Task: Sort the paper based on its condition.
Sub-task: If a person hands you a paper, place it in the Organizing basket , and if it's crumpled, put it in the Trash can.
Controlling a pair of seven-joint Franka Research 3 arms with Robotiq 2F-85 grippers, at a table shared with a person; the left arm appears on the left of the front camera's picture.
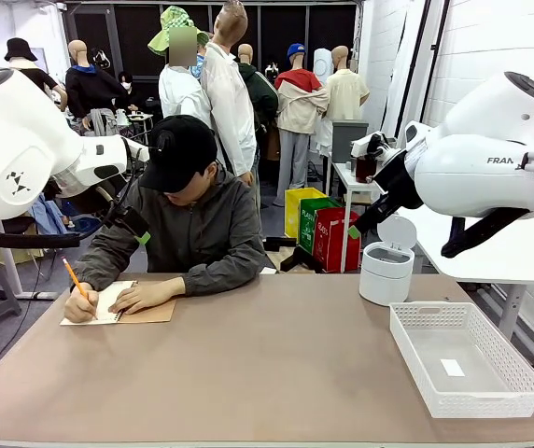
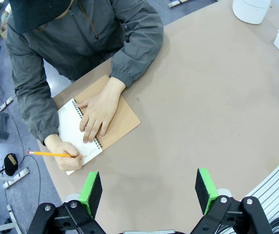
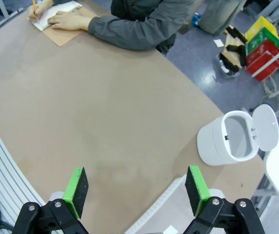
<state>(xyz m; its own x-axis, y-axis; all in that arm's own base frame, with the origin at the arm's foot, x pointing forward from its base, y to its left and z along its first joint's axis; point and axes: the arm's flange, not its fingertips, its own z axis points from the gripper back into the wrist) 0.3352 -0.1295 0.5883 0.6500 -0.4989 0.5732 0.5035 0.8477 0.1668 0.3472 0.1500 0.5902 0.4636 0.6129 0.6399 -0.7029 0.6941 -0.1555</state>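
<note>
Both left gripper (image 2: 148, 187) and right gripper (image 3: 135, 187) gape, fingers well apart from the paper (image 2: 71, 124) under the person's hands (image 2: 98, 114), far left.

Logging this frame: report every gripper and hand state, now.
Left gripper: open, holding nothing.
Right gripper: open, holding nothing.
Person's pencil hand: holding a pencil.
Person's other hand: flat on the notebook, holding nothing.

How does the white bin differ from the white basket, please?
The bin is round and taller, the basket rectangular and shallow. The bin has an open flip lid, the basket none. The bin's wall is solid, the basket's perforated. Both are white, on the table's right side.
</note>
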